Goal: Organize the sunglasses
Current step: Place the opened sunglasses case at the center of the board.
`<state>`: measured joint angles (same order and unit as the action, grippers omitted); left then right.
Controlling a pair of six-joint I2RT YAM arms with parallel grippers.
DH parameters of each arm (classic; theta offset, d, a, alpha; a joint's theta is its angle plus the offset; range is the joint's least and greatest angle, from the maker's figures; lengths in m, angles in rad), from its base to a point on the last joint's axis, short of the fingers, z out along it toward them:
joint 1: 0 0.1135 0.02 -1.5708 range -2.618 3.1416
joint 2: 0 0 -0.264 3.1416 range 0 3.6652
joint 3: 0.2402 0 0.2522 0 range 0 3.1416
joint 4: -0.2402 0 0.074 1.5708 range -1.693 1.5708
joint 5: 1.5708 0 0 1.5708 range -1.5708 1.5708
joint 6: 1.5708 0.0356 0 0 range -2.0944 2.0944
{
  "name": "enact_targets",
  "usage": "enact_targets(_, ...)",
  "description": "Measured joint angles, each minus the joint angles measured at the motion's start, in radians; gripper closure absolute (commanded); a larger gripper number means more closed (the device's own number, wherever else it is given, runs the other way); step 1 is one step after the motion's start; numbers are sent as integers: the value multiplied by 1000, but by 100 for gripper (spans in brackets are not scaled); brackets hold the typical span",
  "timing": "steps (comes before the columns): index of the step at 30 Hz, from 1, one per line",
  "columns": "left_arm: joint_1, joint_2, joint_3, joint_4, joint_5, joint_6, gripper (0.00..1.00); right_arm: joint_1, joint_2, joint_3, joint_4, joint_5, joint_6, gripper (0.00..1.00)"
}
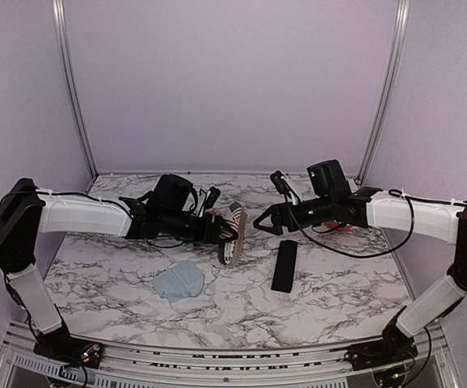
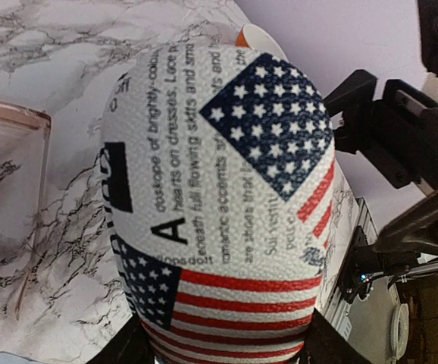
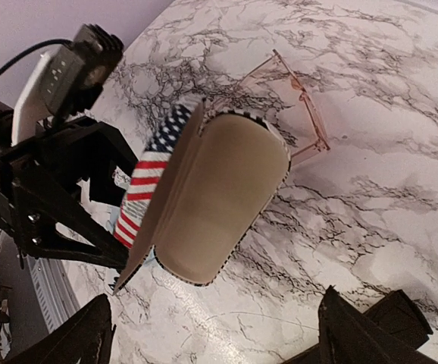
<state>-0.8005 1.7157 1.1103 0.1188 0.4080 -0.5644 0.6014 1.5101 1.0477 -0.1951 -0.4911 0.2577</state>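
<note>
The marble table (image 1: 338, 283) carries everything. My left gripper (image 2: 223, 350) is clamped on the stars-and-stripes case (image 2: 226, 174), whose lid is swung wide with the tan lining showing. My right gripper (image 3: 219, 334) faces it with its jaws spread, holding nothing. A black oblong case (image 1: 284, 266) lies near my right gripper, and a pale blue cloth (image 1: 178, 283) is nearer the front. One clear-framed pair of sunglasses (image 3: 298, 114) lies on the marble just beyond the held case.
</note>
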Motion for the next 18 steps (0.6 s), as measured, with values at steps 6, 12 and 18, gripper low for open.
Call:
enact_targets(6, -18, 148, 16, 43, 105, -90, 72, -2, -39, -21, -31, 59, -1, 8)
enact_targets(12, -34, 244, 44, 138, 221, -203, 67, -6, -40, -40, -43, 93, -1, 8)
enact_targets(18, -34, 296, 46, 199, 275, -275, 60, -6, -32, -52, -52, 109, 0, 8)
